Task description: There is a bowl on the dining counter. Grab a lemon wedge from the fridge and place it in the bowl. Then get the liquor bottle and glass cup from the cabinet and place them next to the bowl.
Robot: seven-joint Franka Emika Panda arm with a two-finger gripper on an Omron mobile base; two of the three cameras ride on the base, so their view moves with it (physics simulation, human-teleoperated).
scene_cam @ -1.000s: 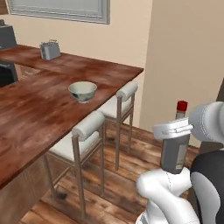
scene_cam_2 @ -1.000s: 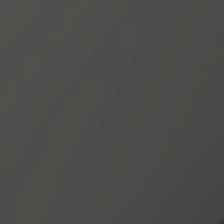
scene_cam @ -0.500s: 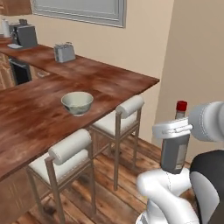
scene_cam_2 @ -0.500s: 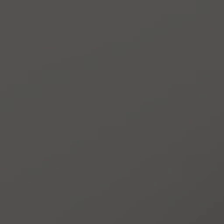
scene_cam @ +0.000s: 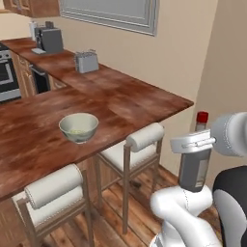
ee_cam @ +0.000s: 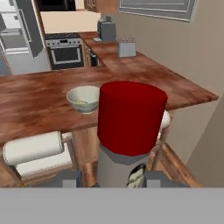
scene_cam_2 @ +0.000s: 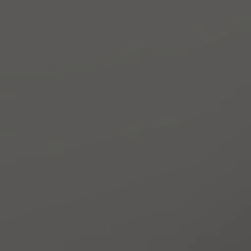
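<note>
Right of the stools, off the tabletop (scene_cam: 120, 108), the gripper (scene_cam: 194, 144) clamps the upright red-capped liquor bottle (scene_cam: 195, 166). The bowl (scene_cam: 78, 127) sits on the near edge, apparently holding a lemon wedge (ee_cam: 81, 102).

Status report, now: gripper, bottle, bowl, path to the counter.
Gripper shut on liquor bottle, upright. Bowl on dining counter, wedge inside. Stools line the counter's near edge.

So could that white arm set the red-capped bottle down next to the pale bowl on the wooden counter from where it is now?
Probably not yet. The gripper, shut on the red-capped grey bottle, hangs out over the floor beyond the cushioned stools, apart from the pale bowl. Nothing blocks the wooden counter beside it.
</note>
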